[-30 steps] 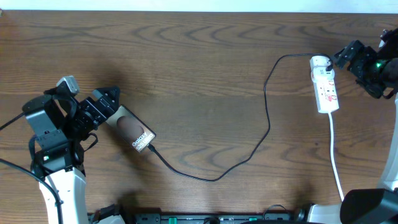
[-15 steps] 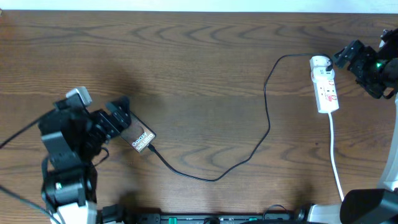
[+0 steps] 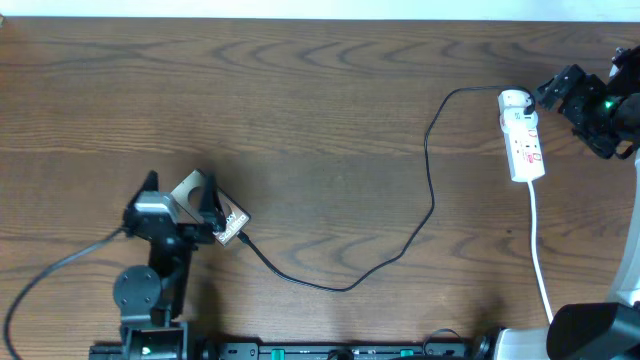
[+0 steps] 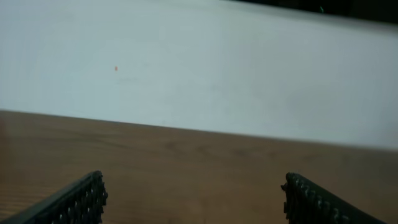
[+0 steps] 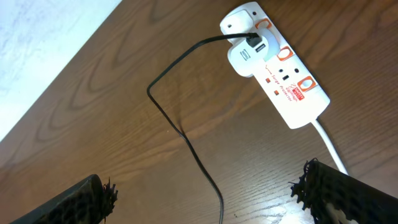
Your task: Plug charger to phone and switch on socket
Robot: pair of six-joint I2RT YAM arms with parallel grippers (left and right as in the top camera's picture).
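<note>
The phone [image 3: 229, 221] lies flat at the left of the table, partly hidden under my left gripper [image 3: 181, 203]. The charger cable [image 3: 431, 200] runs from the phone's lower right end in a long curve to the white adapter on the socket [image 3: 524, 140]. My left gripper [image 4: 194, 183] is open and empty, and its view shows only table and wall. My right gripper [image 3: 548, 92] is open and empty just right of the socket's top end. In the right wrist view, the socket [image 5: 283, 74] with its red switches and the cable [image 5: 186, 134] lie beyond my open fingers [image 5: 202, 180].
The socket's white lead [image 3: 540, 250] runs down to the near edge on the right. A white wall [image 4: 199, 68] stands behind the table's far edge. Both arm bases stand at the near edge.
My left arm has drawn back from the phone's left end, towards the near edge, and turned to face the far wall. The phone, cable, socket and right arm have not moved.
</note>
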